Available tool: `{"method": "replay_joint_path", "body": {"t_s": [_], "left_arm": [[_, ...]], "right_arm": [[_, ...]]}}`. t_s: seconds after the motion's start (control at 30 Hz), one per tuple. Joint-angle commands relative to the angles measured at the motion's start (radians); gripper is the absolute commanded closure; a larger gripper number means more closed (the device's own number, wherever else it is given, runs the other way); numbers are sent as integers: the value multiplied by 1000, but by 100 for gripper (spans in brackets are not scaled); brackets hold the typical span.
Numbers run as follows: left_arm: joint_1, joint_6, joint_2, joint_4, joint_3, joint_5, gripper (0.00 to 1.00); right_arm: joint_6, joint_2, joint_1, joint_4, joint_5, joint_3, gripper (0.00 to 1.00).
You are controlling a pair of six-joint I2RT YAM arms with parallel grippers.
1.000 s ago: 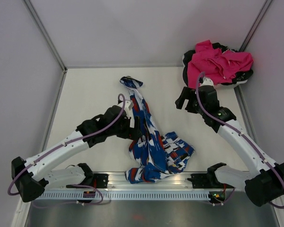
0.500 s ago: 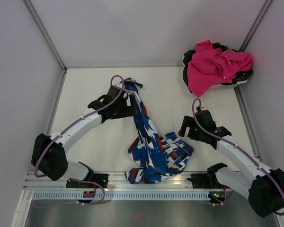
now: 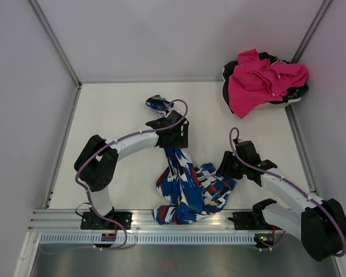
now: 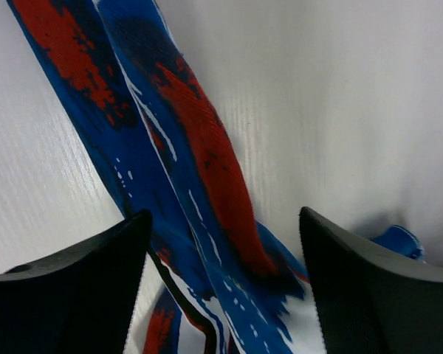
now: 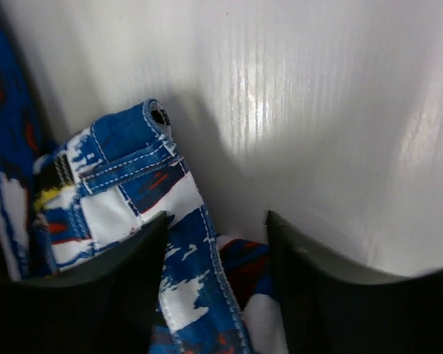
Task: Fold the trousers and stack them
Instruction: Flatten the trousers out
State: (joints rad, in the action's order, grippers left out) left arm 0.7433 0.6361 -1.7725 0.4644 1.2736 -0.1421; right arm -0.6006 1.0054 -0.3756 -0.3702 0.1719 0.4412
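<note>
Left jaws are shifting right over trousers leg, gaping | right jaws are nearing waistband, parted, straddling it

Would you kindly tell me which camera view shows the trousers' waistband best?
The right wrist view: the waistband shows large at left, stitching clear. The top view shows it small; the left wrist view shows only a leg.

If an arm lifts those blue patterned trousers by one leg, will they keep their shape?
Probably not: the trousers lie crumpled in soft folds, so they would likely droop. The thin twisted leg suggests light fabric.
</note>
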Motion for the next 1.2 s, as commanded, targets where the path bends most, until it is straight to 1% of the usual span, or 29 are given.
{"method": "replay_joint_path", "body": {"t_s": [0.0, 0.03, 0.07, 0.1, 0.13, 0.17, 0.2, 0.27, 0.3, 0.33, 0.37, 0.4, 0.43, 0.47, 0.5, 0.53, 0.57, 0.63, 0.7, 0.77, 0.8, 0.83, 0.9, 0.93, 0.97, 1.0, 1.03, 1.1, 1.17], "left_arm": [[22, 25, -60, 22, 52, -85, 18], [24, 24, -68, 22, 50, -83, 25], [22, 24, -73, 5, 40, -79, 54], [22, 27, -68, -3, 32, -76, 75], [22, 34, -62, -3, 30, -83, 95], [22, 37, -50, 0, 32, -88, 98], [22, 22, -3, -12, 32, -94, 98], [13, 4, 63, -18, 46, -143, 98], [2, -25, 130, -12, 59, -163, 98], [-37, -38, 163, -1, 97, -195, 98], [-63, -50, 194, 8, 121, -198, 98], [-99, -79, 224, 11, 142, -185, 98], [-172, -91, 287, 2, 180, -171, 98], [-208, -108, 320, -10, 196, -156, 98], [-241, -154, 350, -29, 214, -143, 98], [-280, -183, 407, -55, 260, -155, 98], [-289, -246, 430, -50, 294, -175, 98], [-292, -309, 471, -2, 413, -214, 98], [-292, -358, 505, 31, 455, -215, 98], [-292, -357, 582, 51, 417, -220, 98], [-292, -348, 614, 59, 383, -223, 98], [-292, -331, 646, 65, 294, -228, 98], [-291, -259, 754, 95, 180, -243, 98], [-291, -230, 790, 108, 50, -252, 98], [-291, -166, 859, 127, -17, -257, 98], [-291, -139, 890, 134, -143, -258, 98], [-291, -110, 916, 147, -201, -263, 98], [-291, -30, 971, 190, -313, -260, 98], [-292, 11, 1001, 215, -355, -246, 98]], "right_arm": [[31, 62, 0, 42, 63, 33, 50], [36, 70, 0, 43, 66, 36, 60], [35, 78, -2, 47, 67, 39, 87], [35, 81, -2, 44, 64, 54, 98], [36, 82, -2, 31, 57, 76, 100], [53, 85, -3, -16, 37, 105, 100], [61, 81, -2, -48, 3, 181, 100], [77, 56, -2, -102, -106, 269, 100], [84, 47, -2, -110, -144, 362, 100], [85, 36, -3, -116, -182, 410, 100], [94, 21, -2, -115, -277, 454, 100], [102, 16, 0, -110, -323, 546, 100], [116, 13, 0, -107, -371, 595, 100], [128, 18, 1, -107, -471, 641, 100], [157, 24, 1, -110, -510, 747, 100], [172, 33, 3, -125, -543, 805, 100], [189, 51, 4, -134, -581, 906, 100], [216, 61, 4, -166, -592, 970, 100], [200, 45, 3, -188, -571, 970, 100], [180, -5, 4, -228, -574, 892, 100], [171, -25, 3, -245, -607, 858, 100], [139, -48, 4, -297, -632, 820, 100], [110, -105, 4, -361, -666, 731, 100], [81, -131, 4, -443, -672, 710, 100], [61, -140, 4, -488, -690, 674, 100], [42, -149, 4, -536, -718, 657, 100], [32, -171, 4, -606, -764, 639, 100], [1, -191, 3, -665, -791, 616, 100], [-1, -232, 4, -696, -799, 631, 100]]}}
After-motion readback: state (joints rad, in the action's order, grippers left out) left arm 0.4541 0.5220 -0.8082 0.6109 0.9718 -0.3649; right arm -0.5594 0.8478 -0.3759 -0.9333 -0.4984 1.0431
